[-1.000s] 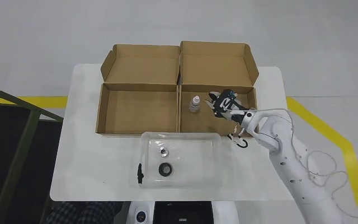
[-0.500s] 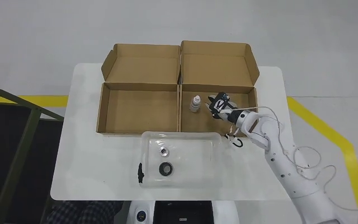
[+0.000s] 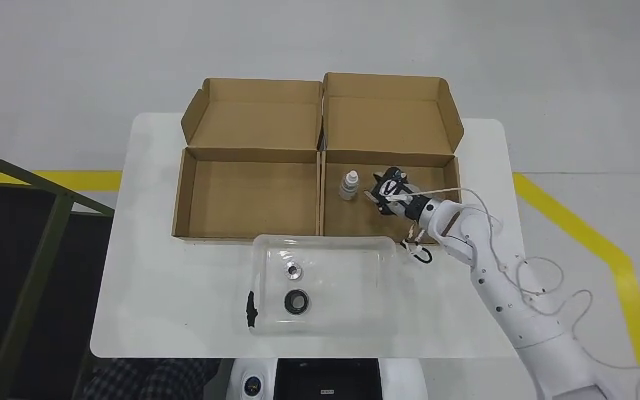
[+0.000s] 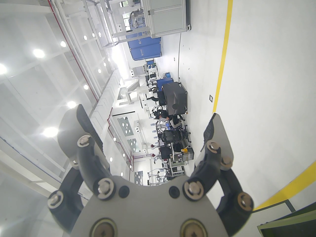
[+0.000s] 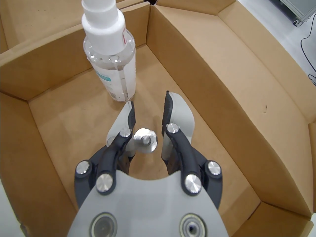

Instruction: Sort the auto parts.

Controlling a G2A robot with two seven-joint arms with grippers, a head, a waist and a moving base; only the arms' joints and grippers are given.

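Right claw (image 5: 149,106) narrowly parted around the metal fitting (image 5: 145,140), lower centre, inside the cardboard box (image 5: 222,75) — if I swing out carelessly, a fingertip could topple the spray bottle (image 5: 111,50) just beside it. Left claw (image 4: 147,110) wide.

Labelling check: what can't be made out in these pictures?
1. Right wrist view: whether the right tool grips the silver part or it lies on the box floor; the tool hides contact.
2. Right wrist view: the bottle, its top cut off by the edge.
3. Top view: the ring, the silver piece and the black piece in the clear tray, too small to identify.
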